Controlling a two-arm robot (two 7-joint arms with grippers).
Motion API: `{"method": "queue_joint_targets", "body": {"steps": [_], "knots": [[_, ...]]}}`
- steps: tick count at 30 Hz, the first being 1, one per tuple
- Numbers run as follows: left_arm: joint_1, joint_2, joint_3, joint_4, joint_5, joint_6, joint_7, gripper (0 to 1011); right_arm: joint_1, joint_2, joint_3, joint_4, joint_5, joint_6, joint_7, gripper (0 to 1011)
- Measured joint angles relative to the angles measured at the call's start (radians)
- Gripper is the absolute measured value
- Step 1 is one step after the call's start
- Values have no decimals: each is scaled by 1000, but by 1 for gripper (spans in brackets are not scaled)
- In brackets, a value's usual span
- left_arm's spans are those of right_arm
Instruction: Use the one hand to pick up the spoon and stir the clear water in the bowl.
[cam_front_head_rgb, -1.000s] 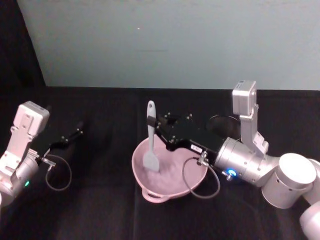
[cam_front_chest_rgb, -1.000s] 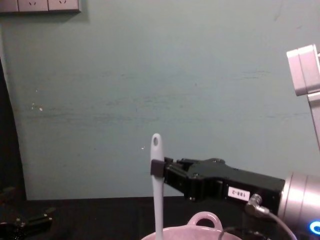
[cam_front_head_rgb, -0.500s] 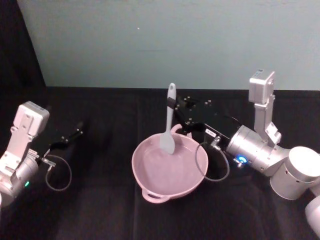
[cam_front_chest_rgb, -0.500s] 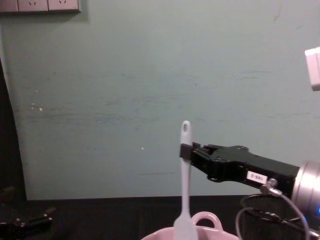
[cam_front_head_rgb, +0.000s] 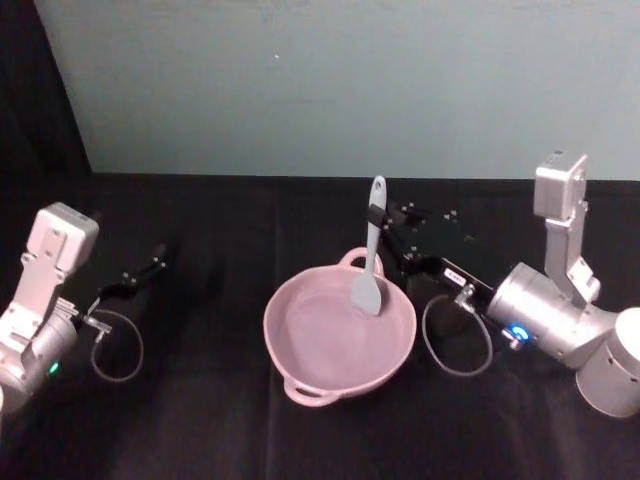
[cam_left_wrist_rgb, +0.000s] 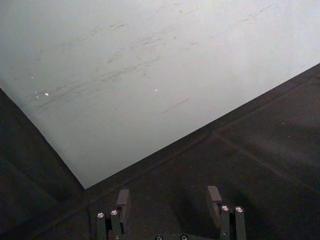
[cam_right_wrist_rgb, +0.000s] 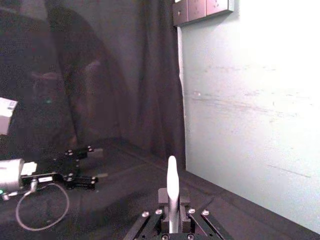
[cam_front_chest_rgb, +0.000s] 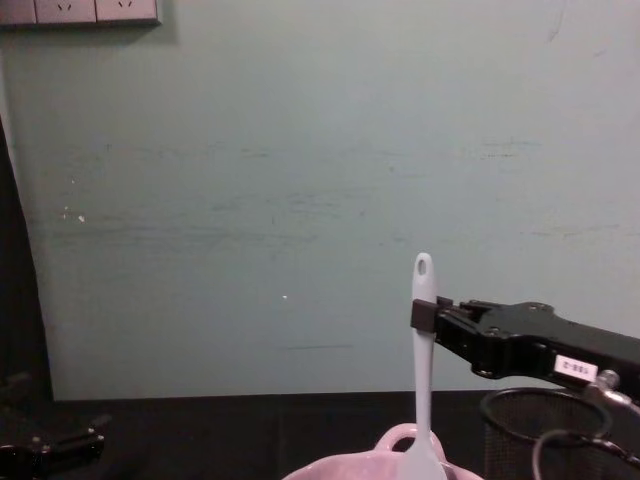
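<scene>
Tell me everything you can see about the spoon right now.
The spoon is a long, slim white utensil, plastic or silicone by its look, with a flat paddle blade and an oval hole at the handle's top. It stands nearly upright, blade down. The right gripper pinches its handle just below the hole. The blade hangs at the far right side of the pink bowl, near the loop handle; whether it touches water or the bowl cannot be told.

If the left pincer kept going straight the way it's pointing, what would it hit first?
Nothing close: the open left pincer points across bare black tabletop, so the pale wall looks like first contact, though depth is hard to judge.
</scene>
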Motion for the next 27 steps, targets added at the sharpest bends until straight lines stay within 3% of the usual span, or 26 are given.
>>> {"method": "queue_joint_targets", "body": {"steps": [8,13,19,27], "knots": [[0,0,0,0,0,0,0,1005,-73,36,8,-102,18,14,8,124],[0,0,0,0,0,0,0,1005,-105,40,-10,-141,25,16,20,124],[0,0,0,0,0,0,0,1005,-107,22,-35,-139,32,15,35,124],[0,0,0,0,0,0,0,1005,-69,-20,-65,-96,37,-6,52,124]]}}
